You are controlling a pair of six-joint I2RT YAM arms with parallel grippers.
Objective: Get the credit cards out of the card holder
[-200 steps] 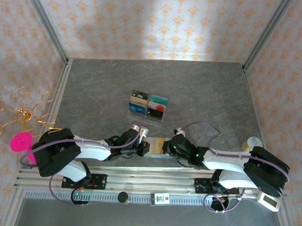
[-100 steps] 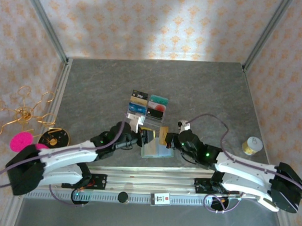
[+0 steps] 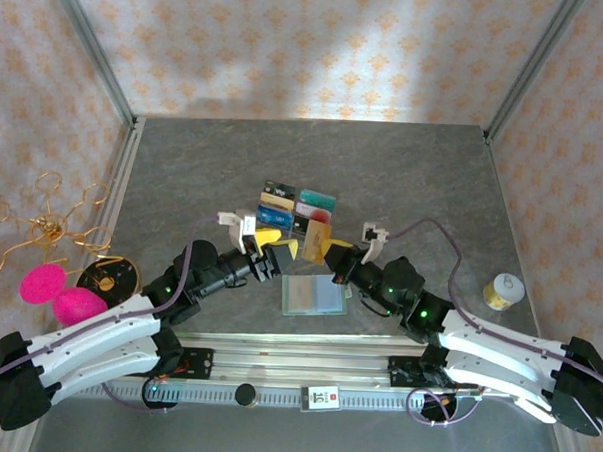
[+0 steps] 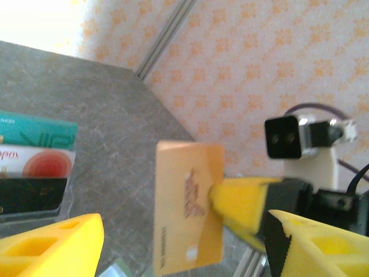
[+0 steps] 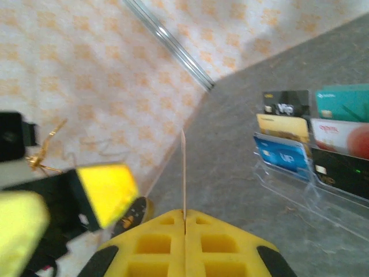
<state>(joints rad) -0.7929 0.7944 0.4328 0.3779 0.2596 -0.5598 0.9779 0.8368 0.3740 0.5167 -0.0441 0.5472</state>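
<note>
The card holder (image 3: 311, 295) lies unfolded on the table, a pale green rectangle with bluish pockets. Above its far edge my right gripper (image 3: 327, 250) is shut on a gold credit card (image 3: 314, 237). The right wrist view has that card (image 5: 184, 170) edge-on, standing up out of the closed yellow fingers (image 5: 185, 217). My left gripper (image 3: 269, 247) faces it from the left, open. In the left wrist view the gold card (image 4: 184, 202) hangs between the spread left fingers (image 4: 57, 242) without touching them, pinched by the right gripper's fingertips (image 4: 242, 202).
A clear tray of colourful cards (image 3: 295, 214) stands just beyond both grippers. A gold wire ornament (image 3: 41, 230), pink balls (image 3: 44, 283) and a dark disc (image 3: 109, 276) sit left. A small gold tin (image 3: 502, 291) sits right.
Both grippers rose from the card holder and moved toward the tray. The left gripper opened and let go of the card holder, while the gold card stays in the right gripper.
</note>
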